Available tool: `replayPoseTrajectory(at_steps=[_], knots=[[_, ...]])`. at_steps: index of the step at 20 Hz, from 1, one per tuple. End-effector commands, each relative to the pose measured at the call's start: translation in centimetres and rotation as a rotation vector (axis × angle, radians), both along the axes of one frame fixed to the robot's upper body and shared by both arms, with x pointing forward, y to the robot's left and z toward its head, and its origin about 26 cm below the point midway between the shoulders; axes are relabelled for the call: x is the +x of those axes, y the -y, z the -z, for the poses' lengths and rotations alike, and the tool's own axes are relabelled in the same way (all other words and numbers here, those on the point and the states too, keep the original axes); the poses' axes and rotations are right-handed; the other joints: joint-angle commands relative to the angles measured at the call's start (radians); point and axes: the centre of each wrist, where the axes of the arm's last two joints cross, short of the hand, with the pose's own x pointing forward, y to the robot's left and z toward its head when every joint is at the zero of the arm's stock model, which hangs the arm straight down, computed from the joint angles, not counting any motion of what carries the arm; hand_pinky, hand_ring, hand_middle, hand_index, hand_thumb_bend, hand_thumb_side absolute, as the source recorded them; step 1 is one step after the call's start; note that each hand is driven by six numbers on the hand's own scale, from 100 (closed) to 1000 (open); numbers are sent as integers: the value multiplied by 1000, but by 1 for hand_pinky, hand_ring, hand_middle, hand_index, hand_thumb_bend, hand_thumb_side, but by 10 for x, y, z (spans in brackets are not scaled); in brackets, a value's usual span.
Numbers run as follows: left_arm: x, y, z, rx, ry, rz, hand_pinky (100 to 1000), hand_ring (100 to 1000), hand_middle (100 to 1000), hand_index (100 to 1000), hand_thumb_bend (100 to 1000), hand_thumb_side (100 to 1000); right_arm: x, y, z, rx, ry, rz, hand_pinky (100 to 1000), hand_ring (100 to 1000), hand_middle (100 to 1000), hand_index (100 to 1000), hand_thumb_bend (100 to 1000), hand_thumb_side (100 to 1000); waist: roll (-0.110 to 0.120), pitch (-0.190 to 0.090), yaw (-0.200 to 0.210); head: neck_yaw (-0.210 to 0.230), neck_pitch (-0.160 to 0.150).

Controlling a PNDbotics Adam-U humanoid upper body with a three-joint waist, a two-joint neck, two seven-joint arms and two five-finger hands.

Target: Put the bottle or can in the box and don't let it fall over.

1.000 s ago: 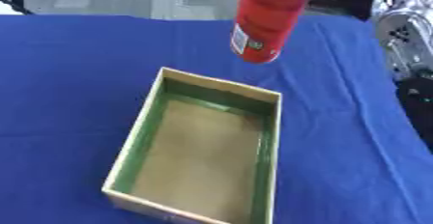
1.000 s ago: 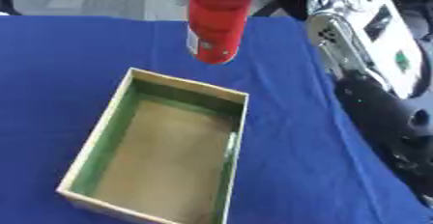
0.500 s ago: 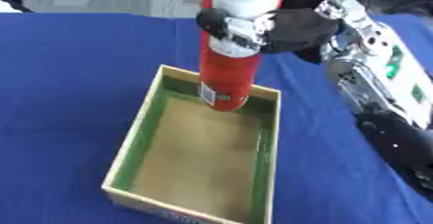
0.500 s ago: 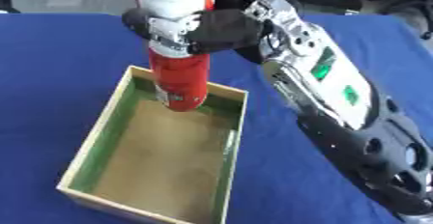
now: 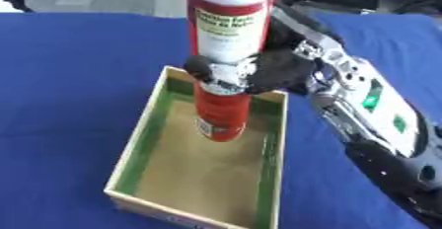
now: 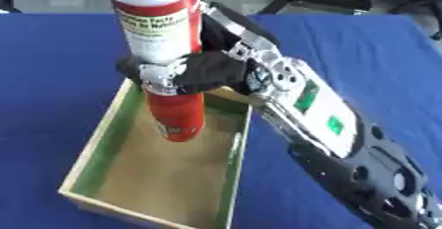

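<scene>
While upright above the box (image 5: 138, 154), red can (image 5: 226, 60) within curled fingers of right hand (image 5: 259, 72).

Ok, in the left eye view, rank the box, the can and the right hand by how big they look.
1. Box, largest in the view.
2. Can: it looks nearly as long, but it is held up nearer the camera, so the gap is unsure.
3. Right hand, smallest, curled round the can.

A blue cloth covers the tabletop (image 5: 69, 75). On it sits one open box (image 5: 147, 141), pale wood outside, green inner walls, tan floor, lying slightly askew.
</scene>
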Motion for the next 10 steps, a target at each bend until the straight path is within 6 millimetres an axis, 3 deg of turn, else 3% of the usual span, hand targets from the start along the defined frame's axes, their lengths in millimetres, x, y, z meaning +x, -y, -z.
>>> replayPoseTrajectory(at_steps=[1,8,10], knots=[[-1,-2,-10,25,24,1,746,800,796,801,627,578,-5,-3,-1,-2,18,-3,796,688,292,335,247,100,7,-13,3,-6,-7],[-1,-2,-11,25,25,7,746,801,797,801,623,580,-6,-4,11,1,-17,6,797,697,301,347,266,100,8,-9,6,-9,-11],[-1,-1,-10,24,25,7,746,801,798,801,622,580,-6,-4,12,8,-17,4,805,730,361,408,312,100,8,-9,6,-9,-11]])
